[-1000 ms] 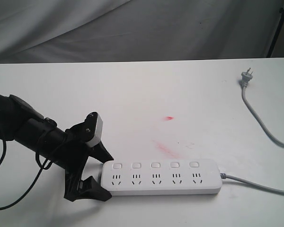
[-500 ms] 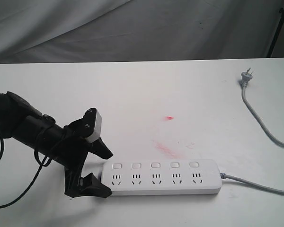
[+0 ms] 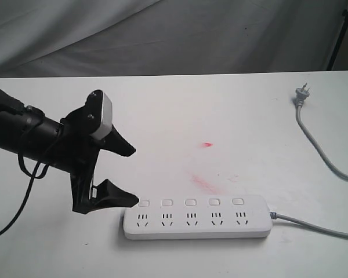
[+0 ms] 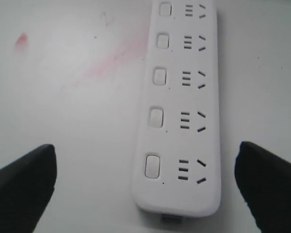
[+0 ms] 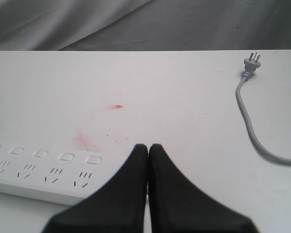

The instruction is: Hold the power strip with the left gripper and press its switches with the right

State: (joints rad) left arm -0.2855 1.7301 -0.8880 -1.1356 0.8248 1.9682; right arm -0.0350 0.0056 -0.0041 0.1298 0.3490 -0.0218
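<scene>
The white power strip [image 3: 197,217] lies flat near the table's front edge, and its five switches [image 3: 190,202] sit in a row above the sockets. My left gripper [image 3: 134,175] hangs open just above and left of the strip's left end, touching nothing. In the left wrist view the strip [image 4: 179,111] runs away between the wide-spread fingers [image 4: 24,179], with the switches [image 4: 155,117] facing up. My right gripper [image 5: 148,145] is shut and empty, above the table to the right of the strip [image 5: 39,174]. It does not show in the exterior view.
A grey plug [image 3: 301,92] lies at the table's back right, and its cord [image 3: 322,150] curves off the right edge. The strip's cord [image 3: 319,229] leaves its right end. Red smears [image 3: 206,184] mark the table behind the strip. Grey cloth [image 3: 162,35] hangs behind.
The left gripper has risen from around the strip's left end, still open. The strip has stayed put.
</scene>
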